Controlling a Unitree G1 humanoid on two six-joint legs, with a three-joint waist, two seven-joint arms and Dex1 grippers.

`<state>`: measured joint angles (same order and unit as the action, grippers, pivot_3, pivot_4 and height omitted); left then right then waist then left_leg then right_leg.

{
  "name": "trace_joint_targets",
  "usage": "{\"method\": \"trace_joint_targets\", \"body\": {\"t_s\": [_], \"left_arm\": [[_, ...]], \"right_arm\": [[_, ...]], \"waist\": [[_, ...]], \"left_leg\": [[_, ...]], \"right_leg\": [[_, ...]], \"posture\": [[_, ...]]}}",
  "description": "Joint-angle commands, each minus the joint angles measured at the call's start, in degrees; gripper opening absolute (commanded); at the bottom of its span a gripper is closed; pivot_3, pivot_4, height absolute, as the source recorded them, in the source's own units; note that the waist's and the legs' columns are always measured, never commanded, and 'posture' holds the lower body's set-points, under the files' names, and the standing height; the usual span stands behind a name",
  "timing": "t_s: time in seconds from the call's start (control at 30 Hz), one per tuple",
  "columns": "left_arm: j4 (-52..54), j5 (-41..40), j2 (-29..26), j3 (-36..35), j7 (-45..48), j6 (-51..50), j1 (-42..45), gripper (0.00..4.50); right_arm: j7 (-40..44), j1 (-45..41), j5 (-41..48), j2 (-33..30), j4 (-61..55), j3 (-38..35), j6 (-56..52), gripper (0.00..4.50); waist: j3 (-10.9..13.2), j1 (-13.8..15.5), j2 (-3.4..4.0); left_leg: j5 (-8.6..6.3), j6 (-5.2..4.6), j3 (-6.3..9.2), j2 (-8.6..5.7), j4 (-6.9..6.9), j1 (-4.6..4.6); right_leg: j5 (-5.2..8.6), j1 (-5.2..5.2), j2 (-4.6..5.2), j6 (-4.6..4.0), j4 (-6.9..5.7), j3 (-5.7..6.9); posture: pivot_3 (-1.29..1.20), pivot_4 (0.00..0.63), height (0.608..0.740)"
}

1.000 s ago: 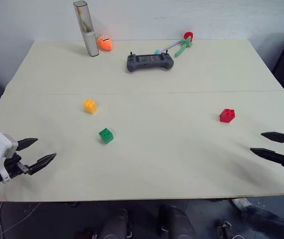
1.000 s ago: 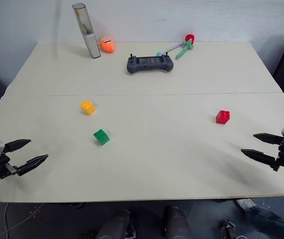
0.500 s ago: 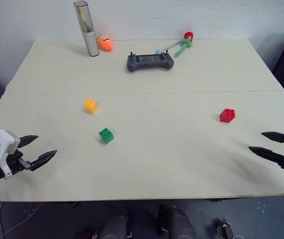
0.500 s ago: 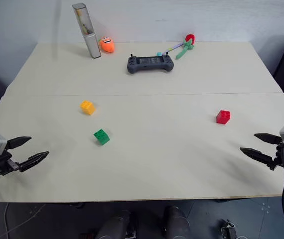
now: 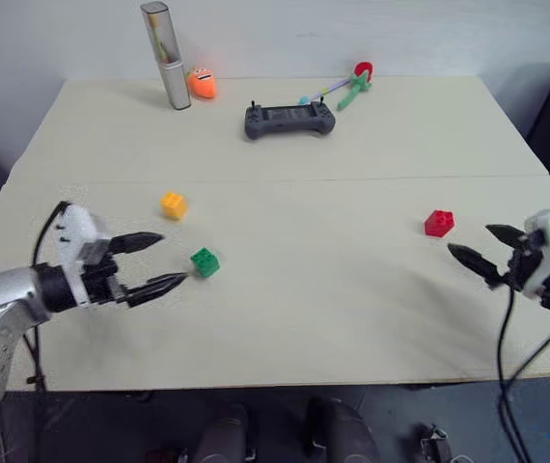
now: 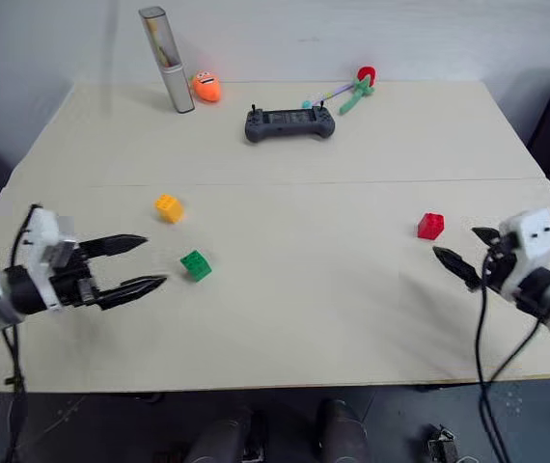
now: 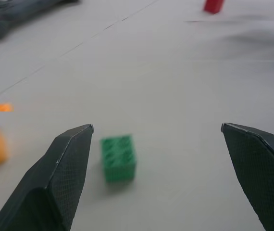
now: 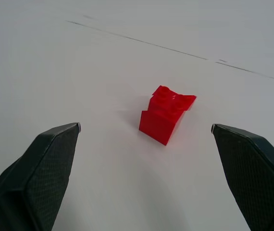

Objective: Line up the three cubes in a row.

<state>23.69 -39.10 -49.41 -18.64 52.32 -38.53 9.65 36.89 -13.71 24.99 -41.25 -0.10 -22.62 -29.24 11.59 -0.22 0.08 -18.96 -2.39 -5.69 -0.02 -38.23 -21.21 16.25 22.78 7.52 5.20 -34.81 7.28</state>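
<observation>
Both arms swung inward since a second ago: left pincer (image 5: 164,260), spread wide and empty, now just short of green cube (image 5: 205,261); right pincer (image 5: 480,248), equally wide and empty, near red cube (image 5: 439,223). Likely two pickups starting; yellow-orange cube (image 5: 174,204) untouched mid-desk (image 5: 352,145). Right wrist view reveals red cube tipped on an edge, unreadable from the head views.

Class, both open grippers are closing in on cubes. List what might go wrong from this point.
1. The left gripper has one fingertip very near the green cube; it might knock it aside.
2. The red cube sits far from the green and yellow-orange cube, so the right gripper faces a long carry and may drop it.
</observation>
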Motion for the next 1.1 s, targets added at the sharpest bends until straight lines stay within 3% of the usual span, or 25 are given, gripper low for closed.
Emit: {"method": "trace_joint_targets", "body": {"t_s": [0.03, 0.17, 0.4, 0.67, 0.8, 1.0, 1.1], "left_arm": [[3.2, -2.8, 0.0, 4.4, 1.1, -1.5, 5.1, 4.48], [2.9, -2.7, 0.5, 7.8, 1.6, -1.3, 9.8, 4.48], [2.7, -1.3, 1.0, 9.6, 0.8, -0.5, 12.4, 4.48], [2.9, -0.9, 0.8, 9.3, 0.9, 0.0, 12.2, 4.48], [2.7, -0.5, 0.8, 9.4, 0.8, 0.5, 12.4, 4.50], [2.1, -0.2, 1.0, 10.1, 1.0, 0.8, 13.4, 4.50], [2.1, 0.1, 1.0, 10.3, 1.2, 1.2, 13.5, 4.50]], "right_arm": [[-11.1, -5.8, -1.6, 4.9, 0.1, 0.5, -3.6, 4.50], [-19.9, -12.7, -1.9, 11.5, 3.7, -0.2, -5.9, 4.50], [-28.2, -18.3, -5.8, 15.5, 10.2, 1.6, -4.1, 4.50], [-29.7, -19.4, -8.5, 16.2, 14.7, 2.9, -1.0, 4.50], [-29.0, -19.9, -7.9, 16.5, 16.1, 2.8, -0.6, 3.65], [-27.0, -20.0, -7.2, 16.6, 16.4, 3.1, 0.5, 1.56], [-20.8, -18.6, -5.9, 14.2, 13.7, 4.8, -1.6, 1.53]], "waist": [[0.0, -0.1, 0.00], [0.0, 0.0, 0.00], [0.0, 0.0, 0.00], [0.0, -0.1, 0.00], [0.0, -0.1, 0.00], [0.0, -0.1, 0.00], [0.0, 0.0, 0.00]], "left_leg": [[0.03, 0.01, -0.01, 0.00, 0.00, 0.00], [0.12, 0.01, -0.04, -0.01, 0.01, -0.02], [0.18, -0.10, -0.01, -0.09, -0.02, -0.08], [0.20, -0.08, 0.00, -0.08, 0.00, -0.07], [0.21, -0.08, 0.00, -0.08, 0.00, -0.07], [0.21, -0.08, 0.00, -0.08, 0.00, -0.07], [0.21, -0.08, 0.00, -0.08, 0.00, -0.07]], "right_leg": [[0.00, 0.01, -0.03, 0.00, -0.02, 0.00], [0.01, 0.04, -0.11, -0.02, -0.07, -0.02], [0.01, 0.03, -0.11, 0.00, -0.06, -0.02], [0.01, 0.04, -0.12, 0.00, -0.08, -0.02], [0.01, 0.04, -0.13, 0.00, -0.08, -0.02], [0.01, 0.04, -0.12, 0.00, -0.10, -0.02], [0.01, 0.04, -0.13, 0.00, -0.09, -0.02]], "posture": [[0.00, 0.150, 0.740], [0.00, 0.150, 0.740], [0.00, 0.150, 0.740], [0.00, 0.150, 0.740], [0.00, 0.150, 0.740], [0.00, 0.150, 0.740], [0.00, 0.150, 0.740]]}}
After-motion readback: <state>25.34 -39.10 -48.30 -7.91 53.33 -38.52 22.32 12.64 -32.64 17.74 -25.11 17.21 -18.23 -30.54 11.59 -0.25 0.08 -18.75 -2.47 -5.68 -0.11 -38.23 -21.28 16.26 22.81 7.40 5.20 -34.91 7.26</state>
